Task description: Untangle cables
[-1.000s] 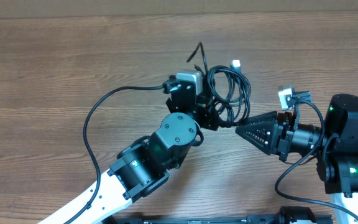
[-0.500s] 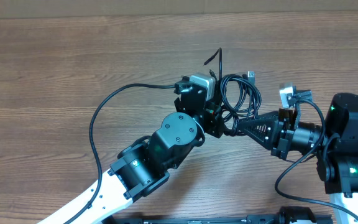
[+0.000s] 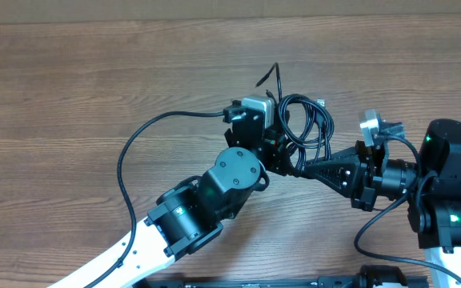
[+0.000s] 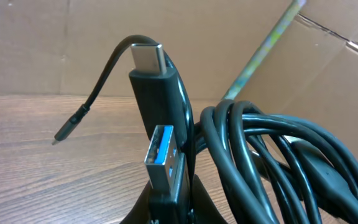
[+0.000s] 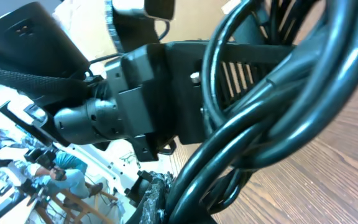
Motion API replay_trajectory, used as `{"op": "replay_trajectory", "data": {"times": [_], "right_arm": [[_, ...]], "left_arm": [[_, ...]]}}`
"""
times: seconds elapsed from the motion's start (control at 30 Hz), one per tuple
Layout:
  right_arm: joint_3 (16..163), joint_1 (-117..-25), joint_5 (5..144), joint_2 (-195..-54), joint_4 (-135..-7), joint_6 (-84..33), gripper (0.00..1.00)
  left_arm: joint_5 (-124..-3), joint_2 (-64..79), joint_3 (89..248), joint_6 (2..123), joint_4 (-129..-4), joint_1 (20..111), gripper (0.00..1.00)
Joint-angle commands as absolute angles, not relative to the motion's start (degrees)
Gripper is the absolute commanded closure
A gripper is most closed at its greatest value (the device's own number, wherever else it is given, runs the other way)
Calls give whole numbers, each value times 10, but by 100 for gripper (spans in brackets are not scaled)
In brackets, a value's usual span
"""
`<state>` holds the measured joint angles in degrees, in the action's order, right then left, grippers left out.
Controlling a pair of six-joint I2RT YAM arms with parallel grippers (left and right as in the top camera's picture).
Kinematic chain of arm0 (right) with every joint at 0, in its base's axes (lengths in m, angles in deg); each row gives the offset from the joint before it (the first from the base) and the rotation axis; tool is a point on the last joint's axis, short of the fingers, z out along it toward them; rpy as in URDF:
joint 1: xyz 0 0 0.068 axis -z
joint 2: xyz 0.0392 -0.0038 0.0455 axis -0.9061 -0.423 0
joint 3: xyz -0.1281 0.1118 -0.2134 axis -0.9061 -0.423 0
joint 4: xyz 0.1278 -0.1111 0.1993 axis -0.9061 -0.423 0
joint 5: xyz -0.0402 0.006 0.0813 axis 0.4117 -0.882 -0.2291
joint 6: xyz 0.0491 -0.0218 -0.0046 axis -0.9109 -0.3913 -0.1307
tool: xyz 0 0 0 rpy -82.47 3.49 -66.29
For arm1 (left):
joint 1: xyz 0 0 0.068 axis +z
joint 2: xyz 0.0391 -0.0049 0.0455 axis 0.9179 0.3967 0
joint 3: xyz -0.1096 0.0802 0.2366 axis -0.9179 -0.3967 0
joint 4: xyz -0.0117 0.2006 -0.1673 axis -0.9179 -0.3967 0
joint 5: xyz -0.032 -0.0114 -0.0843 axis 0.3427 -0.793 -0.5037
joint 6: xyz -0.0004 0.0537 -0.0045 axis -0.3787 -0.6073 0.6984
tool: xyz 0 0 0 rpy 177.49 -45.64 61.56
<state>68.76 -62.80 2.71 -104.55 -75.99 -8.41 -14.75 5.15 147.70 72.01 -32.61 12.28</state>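
Observation:
The cables point(image 3: 306, 124) are a bundle of thin black loops with small silver plug tips, held up between both arms at the table's middle. My left gripper point(image 3: 277, 154) is shut on the plug ends of the cables point(image 4: 166, 168): a blue USB plug and a USB-C tip stick up from its jaws, loops hang to the right. My right gripper point(image 3: 304, 166) is shut on the cable loops point(image 5: 260, 124), which fill its view. A loose cable end point(image 3: 269, 74) sticks up and back.
The left arm's own thick black wire point(image 3: 134, 152) curves over the wooden table point(image 3: 78, 80) on the left. The right arm's wrist and forearm are at the right edge. Cardboard point(image 4: 328, 56) backs the table.
The cable bundle and the left gripper have shifted right, closer to the right gripper, over the last second. The right gripper has tilted and pushed in to the loops.

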Motion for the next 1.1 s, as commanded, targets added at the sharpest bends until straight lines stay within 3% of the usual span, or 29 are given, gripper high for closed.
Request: {"op": "replay_trajectory", "data": {"times": [0.0,0.17,0.37,0.5,0.63,0.67,0.7,0.73,0.8,0.9,1.07], "right_arm": [[698,-631,-40,-1039,-761,-63,96],[698,-631,-77,-1039,-762,-27,96],[698,-631,-77,-1039,-766,-27,96],[698,-631,-76,-1039,-766,-27,96],[698,-631,-62,-1039,-766,-27,96],[698,-631,-47,-1039,-767,-31,94],[698,-631,-6,-1039,-767,-60,80],[698,-631,21,-1039,-766,-81,72],[698,-631,72,-1039,-766,-118,38],[698,-631,145,-1039,-766,-157,30],[698,-631,179,-1039,-764,-158,27]], "left_arm": [[-66,53,1485,745,-332,134,96],[-11,53,1485,772,-356,134,96],[79,53,1485,928,-387,133,96],[78,53,1485,1009,-392,133,96],[42,53,1485,977,-390,133,96],[27,53,1485,952,-390,133,96],[0,53,1485,893,-391,133,96],[-14,53,1485,860,-391,133,96],[-48,53,1485,795,-391,133,96],[-101,53,1485,707,-391,133,96],[-175,53,1485,641,-390,133,96]]}}
